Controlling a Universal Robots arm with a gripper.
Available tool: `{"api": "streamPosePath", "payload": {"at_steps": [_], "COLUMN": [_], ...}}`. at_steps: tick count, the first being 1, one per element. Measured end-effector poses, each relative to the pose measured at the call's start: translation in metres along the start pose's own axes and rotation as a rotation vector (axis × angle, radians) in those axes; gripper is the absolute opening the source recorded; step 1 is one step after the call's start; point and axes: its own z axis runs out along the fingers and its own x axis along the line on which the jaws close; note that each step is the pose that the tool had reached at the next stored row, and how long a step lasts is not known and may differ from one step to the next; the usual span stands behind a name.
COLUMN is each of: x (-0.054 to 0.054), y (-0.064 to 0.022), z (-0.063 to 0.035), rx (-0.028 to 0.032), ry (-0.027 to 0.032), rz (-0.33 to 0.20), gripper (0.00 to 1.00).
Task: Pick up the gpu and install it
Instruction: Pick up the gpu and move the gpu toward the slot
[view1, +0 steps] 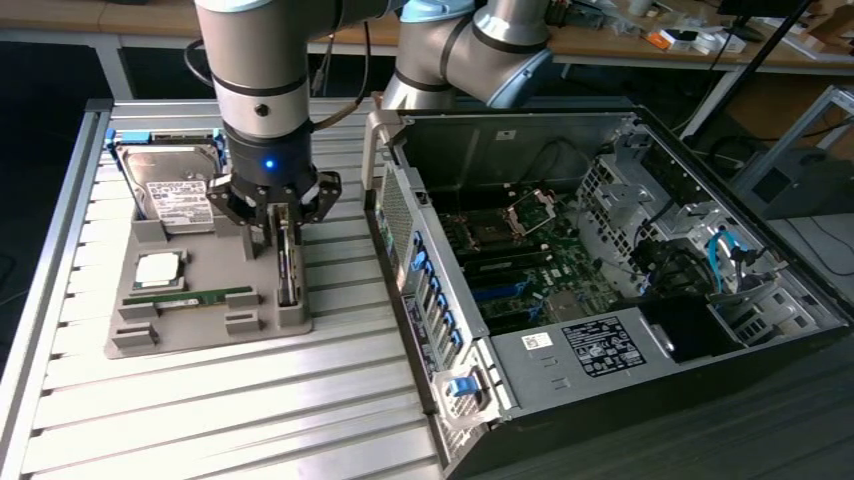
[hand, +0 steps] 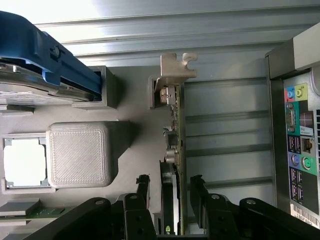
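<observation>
Right now the gpu (view1: 286, 272) stands on edge in a slot of the grey tray (view1: 200, 335) on the bench (view1: 267, 420). Directly above that slot, the fingers (hand: 144, 187) are spread, straddling the card, a gap showing on each side.

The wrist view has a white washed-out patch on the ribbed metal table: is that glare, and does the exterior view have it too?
Wrist view: yes, glare burns the table white, while the open gripper straddling the gpu shows as a dark silhouette. Exterior view: the table gleams more softly; the computer case sits in shade inside.
</observation>
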Motion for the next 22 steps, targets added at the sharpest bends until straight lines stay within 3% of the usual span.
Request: {"api": "streamPosePath", "payload": {"at_steps": [5,22], "x": [0.0000,0.0000], "y": [0.0000,0.0000], "z": [0.0000,-0.0005], "rx": [0.0000,0.0000], "ry": [0.0000,0.0000], "rz": [0.000,0.000], "gripper": [0.27,0.27]}}
